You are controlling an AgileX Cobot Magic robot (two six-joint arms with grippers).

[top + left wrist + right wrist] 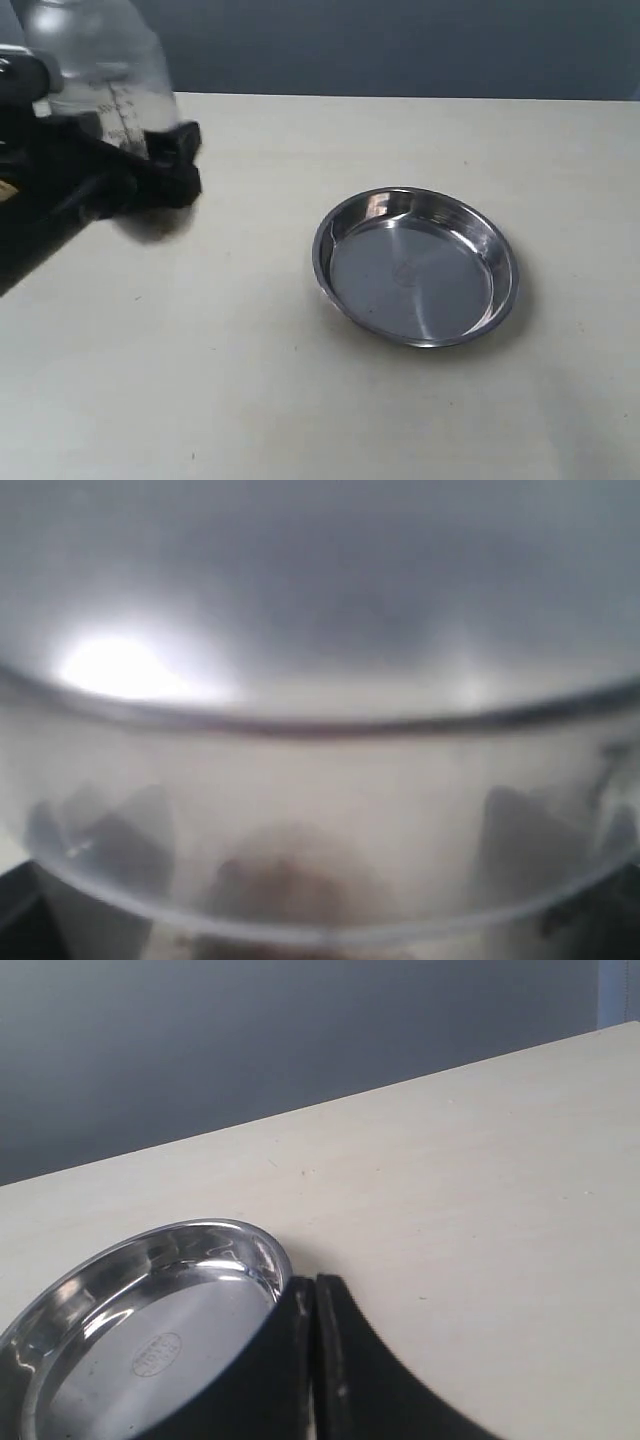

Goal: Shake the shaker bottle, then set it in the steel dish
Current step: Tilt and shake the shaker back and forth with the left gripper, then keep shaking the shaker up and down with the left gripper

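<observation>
In the exterior view the shaker bottle (100, 70) is lifted above the table at the far left, frosted and motion-blurred, with black marks on its side. My left gripper (145, 150) is shut on its lower body. The left wrist view is filled by the bottle (320, 730); a blurred brownish patch and dark fingers (120, 840) show through the plastic. The steel dish (415, 270) sits empty on the table right of centre. My right gripper (315, 1295) is shut with nothing in it, just beside the rim of the dish (150, 1330). The right arm is out of the exterior view.
The pale table (250, 360) runs back to a dark grey wall (400, 45). Bare tabletop (480, 1210) lies beyond the right gripper. The left arm's black body (60, 200) covers the table's left edge.
</observation>
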